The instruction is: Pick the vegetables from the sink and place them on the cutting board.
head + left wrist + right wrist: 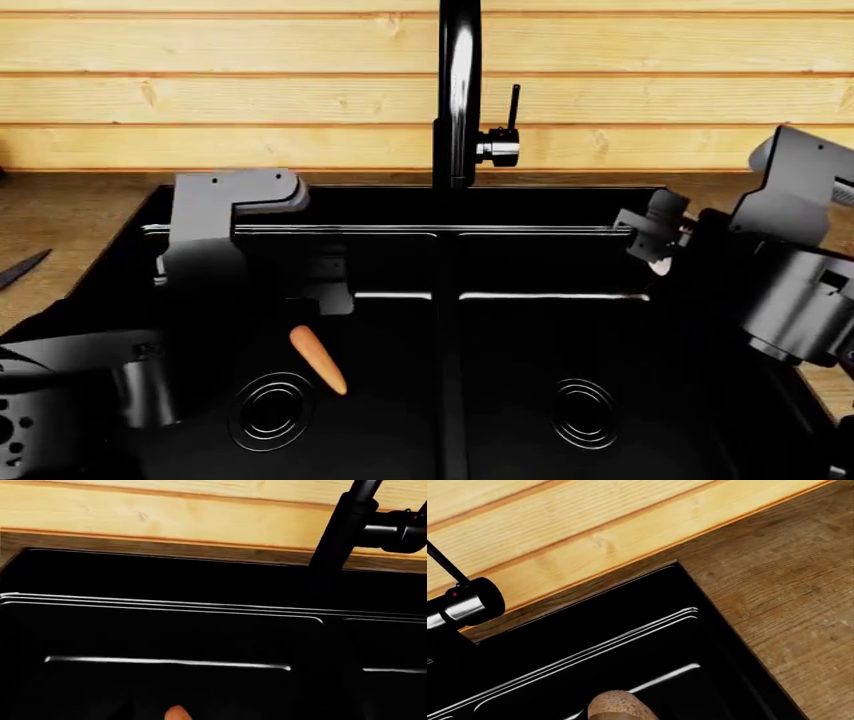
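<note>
Black and glossy, the double-basin sink (441, 300) fills the head view, its tall faucet (458, 90) rising at the back before a light plank wall. One vegetable, the orange carrot (319, 360), lies loose on the floor of the left basin, just beside that basin's ringed drain (271, 410) and touching neither arm. The left claw (320, 290) hangs above the carrot, near it but apart; the right claw (647, 235) hangs over the far corner of the right basin. Whether the left claw is open or closed cannot be told (the fingers merge with the dark basin). A brown-capped rounded item (620, 707) shows at the edge of the right wrist view, held in the right claw above the right basin; it may be the mushroom. No cutting board appears in any view, only the wooden desk (787, 590) around the sink. Judged progress: nothing yet placed, only the carrot apparently remaining in the sink.
</note>
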You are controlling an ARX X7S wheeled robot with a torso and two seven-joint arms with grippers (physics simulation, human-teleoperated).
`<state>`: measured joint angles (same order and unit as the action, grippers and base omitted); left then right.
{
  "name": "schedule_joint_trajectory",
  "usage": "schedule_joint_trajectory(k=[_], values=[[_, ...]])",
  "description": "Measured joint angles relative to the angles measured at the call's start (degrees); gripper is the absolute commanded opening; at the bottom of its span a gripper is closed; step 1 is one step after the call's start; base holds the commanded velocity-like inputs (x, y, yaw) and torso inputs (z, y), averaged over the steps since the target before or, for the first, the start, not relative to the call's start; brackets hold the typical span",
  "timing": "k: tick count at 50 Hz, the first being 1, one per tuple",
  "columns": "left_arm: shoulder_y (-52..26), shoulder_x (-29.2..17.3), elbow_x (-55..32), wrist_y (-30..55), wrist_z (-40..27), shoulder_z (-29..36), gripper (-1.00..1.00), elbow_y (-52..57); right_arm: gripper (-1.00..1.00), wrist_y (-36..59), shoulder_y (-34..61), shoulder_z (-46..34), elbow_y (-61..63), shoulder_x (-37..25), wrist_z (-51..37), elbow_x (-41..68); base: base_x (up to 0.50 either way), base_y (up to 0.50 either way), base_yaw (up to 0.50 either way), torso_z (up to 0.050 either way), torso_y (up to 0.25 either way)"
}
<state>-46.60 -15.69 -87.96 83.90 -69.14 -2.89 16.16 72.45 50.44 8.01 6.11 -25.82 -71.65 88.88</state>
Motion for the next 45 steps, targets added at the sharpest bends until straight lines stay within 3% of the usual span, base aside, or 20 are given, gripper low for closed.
schedule_joint_trajectory(k=[24, 45], values=[[4.0, -0.4, 5.6, -4.3, 5.2, 4.5, 1.0, -2.8, -1.0, -1.2, -0.3, -1.0, -0.2, -0.4, 0.8, -0.5, 0.0, 0.0, 0.0, 0.0, 0.0], [3.0, -0.2, 19.2, -14.3, 16.1, 11.4, 1.0, -12.5, -1.0, -2.4, -0.5, -2.1, -0.8, -0.3, 2.5, -1.4, 0.0, 0.0, 0.0, 0.0, 0.0]])
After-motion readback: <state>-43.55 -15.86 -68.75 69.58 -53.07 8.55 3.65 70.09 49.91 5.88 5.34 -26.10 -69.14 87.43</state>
